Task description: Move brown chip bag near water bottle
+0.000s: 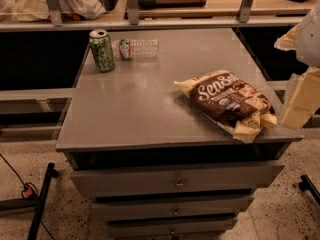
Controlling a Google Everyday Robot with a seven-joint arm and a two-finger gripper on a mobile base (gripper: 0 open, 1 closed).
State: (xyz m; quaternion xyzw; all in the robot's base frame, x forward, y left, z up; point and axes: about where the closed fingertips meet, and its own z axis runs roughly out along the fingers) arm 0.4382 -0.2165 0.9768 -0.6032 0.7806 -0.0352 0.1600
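Claw (299,104) right edge | brown chip bag (229,103) long axis far-left to near-right

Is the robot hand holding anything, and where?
Nothing looks held: the cream gripper hovers by the right edge of the grey table, beside the flat-lying brown-and-cream chip bag.

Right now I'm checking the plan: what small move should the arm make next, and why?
Probably ease the gripper over onto the brown chip bag: it hangs just off the bag's near end at the table's right edge, while the water bottle lies at the far left.
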